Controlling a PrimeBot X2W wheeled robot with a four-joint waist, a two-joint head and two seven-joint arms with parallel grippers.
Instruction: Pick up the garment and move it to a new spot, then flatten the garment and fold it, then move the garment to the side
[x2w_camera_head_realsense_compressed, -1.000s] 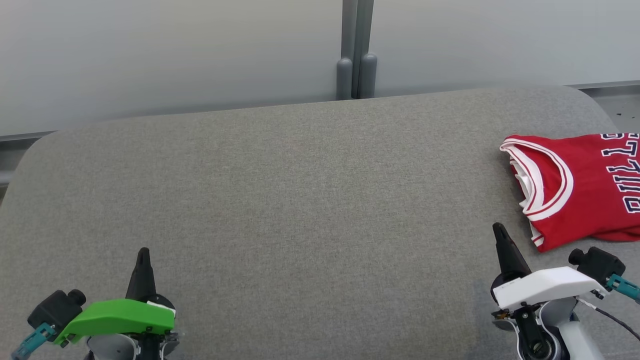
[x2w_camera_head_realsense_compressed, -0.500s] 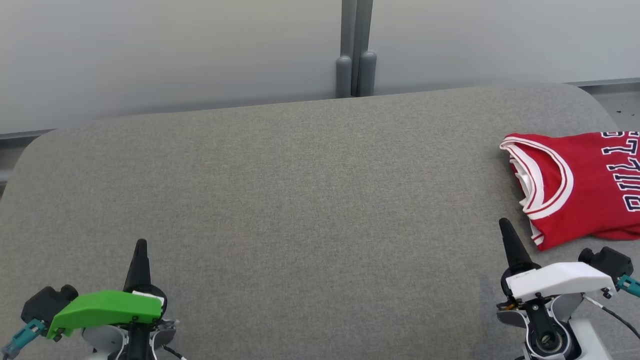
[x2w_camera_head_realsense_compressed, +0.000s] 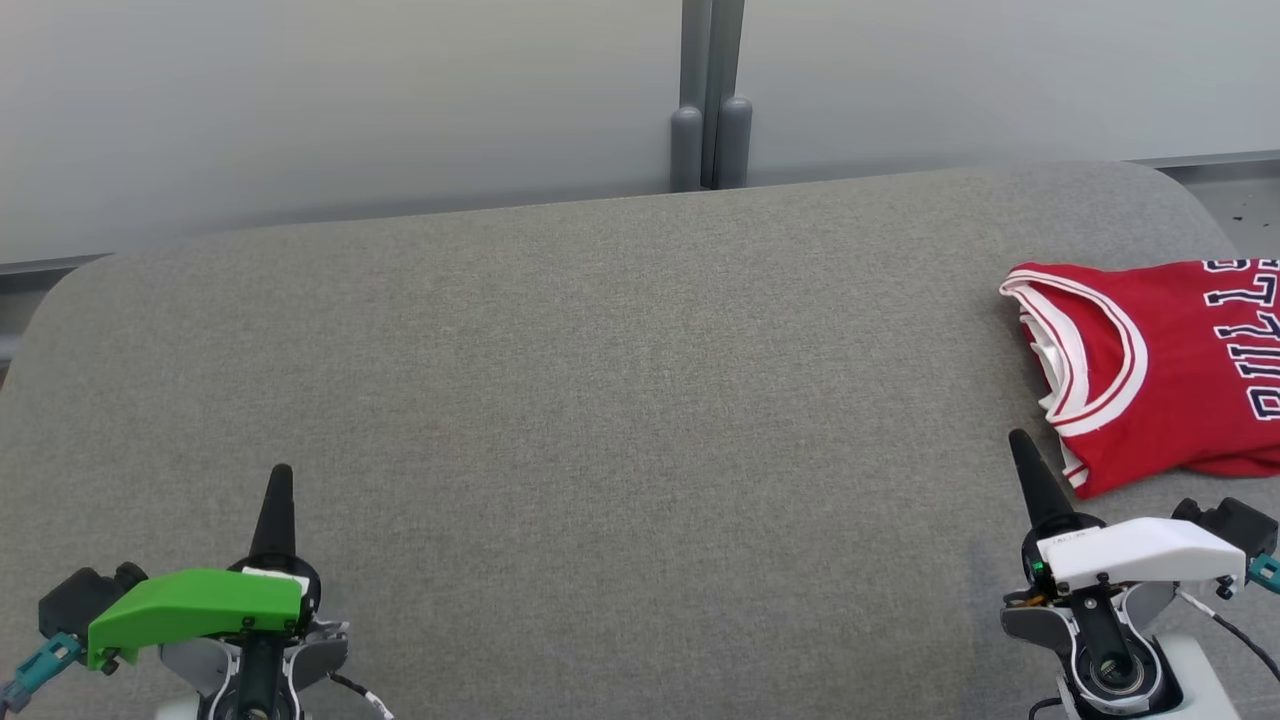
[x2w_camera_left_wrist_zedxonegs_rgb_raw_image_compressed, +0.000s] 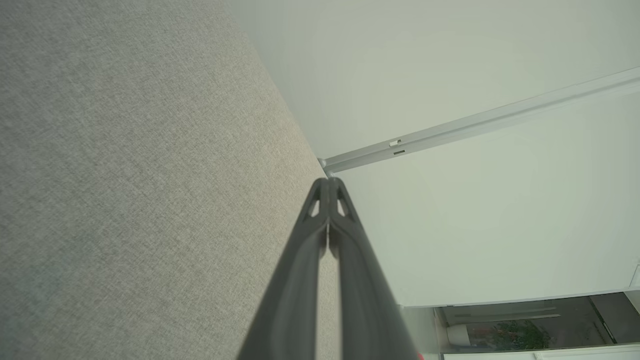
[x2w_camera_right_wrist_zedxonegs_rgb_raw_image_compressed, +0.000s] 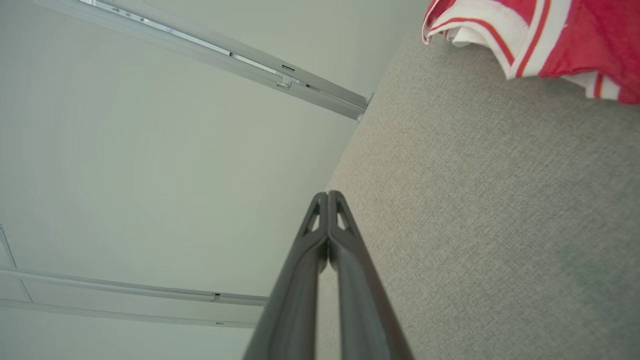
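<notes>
At the lower left, the left gripper (x2w_camera_head_realsense_compressed: 279, 476), with its two long dark fingers under a green cover, is hovering over bare cloth. Its jaws are pressing flat together and gripping nothing, which shows plainly in the left wrist view (x2w_camera_left_wrist_zedxonegs_rgb_raw_image_compressed: 327, 182).

The grey woven-fabric padded surface with rounded corners (x2w_camera_head_realsense_compressed: 620, 380) is stretching across the middle. It is looking matte and slightly coarse, so cloth is likely dragging on it rather than sliding. Behind it, pale smooth wall panels are meeting at a grey post (x2w_camera_head_realsense_compressed: 710, 110).

At the lower right, the right gripper (x2w_camera_head_realsense_compressed: 1019, 440), dark-fingered under a white cover, is pointing at the garment from just beside it without touching. Its jaws are also closing tight on nothing (x2w_camera_right_wrist_zedxonegs_rgb_raw_image_compressed: 327, 196).

The red sleeveless jersey with white-and-red striped trim and dark blue lettering (x2w_camera_head_realsense_compressed: 1170, 370) is lying folded at the surface's right side, running off the head view's edge (x2w_camera_right_wrist_zedxonegs_rgb_raw_image_compressed: 575, 25).

It is appearing thin, light, limp and probably slick, so its layers are likely slipping apart if lifted by one point. The thicker banded trim at the neck and armhole is offering the firmest hold, ideally pinching through all layers with both grippers.
</notes>
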